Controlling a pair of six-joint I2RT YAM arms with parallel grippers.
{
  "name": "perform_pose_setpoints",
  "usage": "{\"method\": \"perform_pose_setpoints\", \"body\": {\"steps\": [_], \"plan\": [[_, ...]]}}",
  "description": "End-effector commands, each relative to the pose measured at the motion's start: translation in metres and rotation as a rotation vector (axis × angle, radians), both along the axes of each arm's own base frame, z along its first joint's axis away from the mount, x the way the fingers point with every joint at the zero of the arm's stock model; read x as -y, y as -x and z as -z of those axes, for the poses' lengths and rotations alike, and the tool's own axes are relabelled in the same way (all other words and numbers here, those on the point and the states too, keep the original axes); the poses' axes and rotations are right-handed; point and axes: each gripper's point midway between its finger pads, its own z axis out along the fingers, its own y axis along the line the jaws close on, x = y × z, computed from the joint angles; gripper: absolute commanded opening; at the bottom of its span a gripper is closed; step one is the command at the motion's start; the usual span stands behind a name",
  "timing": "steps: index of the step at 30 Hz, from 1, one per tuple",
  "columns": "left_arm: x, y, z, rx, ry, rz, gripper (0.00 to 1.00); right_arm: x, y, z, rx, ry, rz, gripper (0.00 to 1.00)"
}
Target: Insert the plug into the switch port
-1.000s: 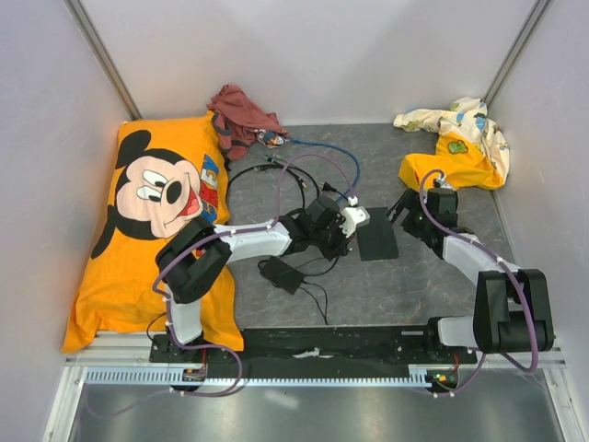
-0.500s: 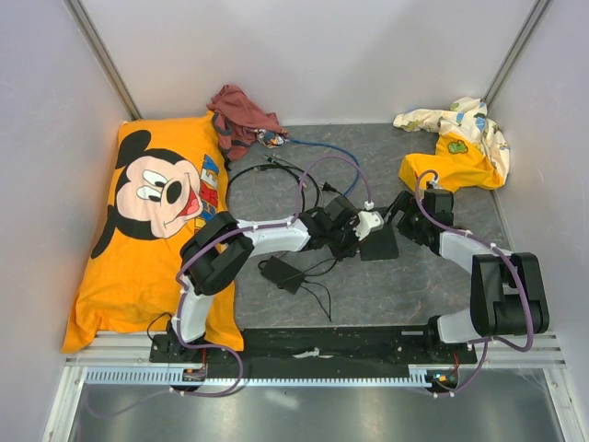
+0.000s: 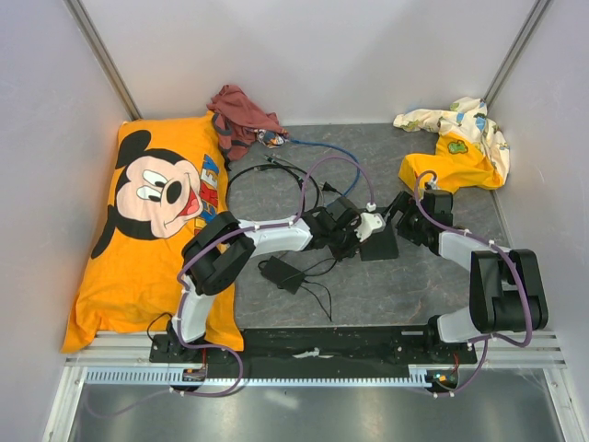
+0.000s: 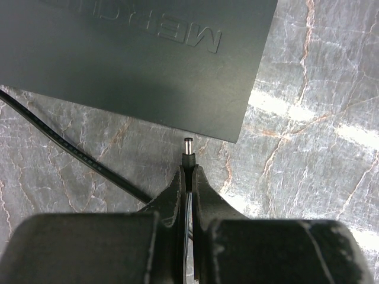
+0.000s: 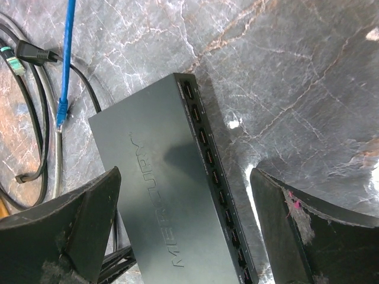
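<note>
Your left end effector [image 4: 188,173] is clamped on the single plug [image 4: 188,145], a slim black barrel with a metal tip. It sits just beside the edge of the one flat, matte-black switch [image 4: 136,59] lying on the worktop [image 4: 320,148]. Your right end effector [image 5: 186,213] stands wide apart above the row of switch ports [image 5: 208,157].

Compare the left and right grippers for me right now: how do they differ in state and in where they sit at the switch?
The left gripper is shut, pinching the plug; the right gripper is wide open and holds nothing. The left gripper aims the plug at an edge of the switch, near a corner; the right gripper hangs over the side with the row of ports. Both are close to the switch.
</note>
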Motion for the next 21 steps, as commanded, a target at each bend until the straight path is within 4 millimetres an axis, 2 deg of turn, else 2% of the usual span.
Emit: {"method": "perform_pose_setpoints", "body": {"steps": [1, 2, 3, 9, 21], "plan": [[0.016, -0.006, -0.013, 0.057, 0.031, 0.039, 0.02, -0.004, -0.001, 0.002, 0.008, -0.045, -0.003, 0.98], [0.016, -0.006, -0.010, 0.054, 0.026, 0.041, 0.02, -0.005, -0.001, 0.002, 0.007, -0.052, -0.007, 0.98], [0.016, -0.006, -0.010, 0.053, 0.024, 0.038, 0.02, 0.002, -0.002, 0.003, 0.011, -0.064, 0.013, 0.98], [0.018, -0.011, -0.008, 0.070, 0.016, 0.033, 0.02, 0.000, 0.000, 0.007, 0.002, -0.101, 0.009, 0.98], [0.017, -0.014, -0.019, 0.096, 0.017, 0.037, 0.02, -0.004, 0.001, 0.010, -0.004, -0.121, -0.006, 0.98]]}}
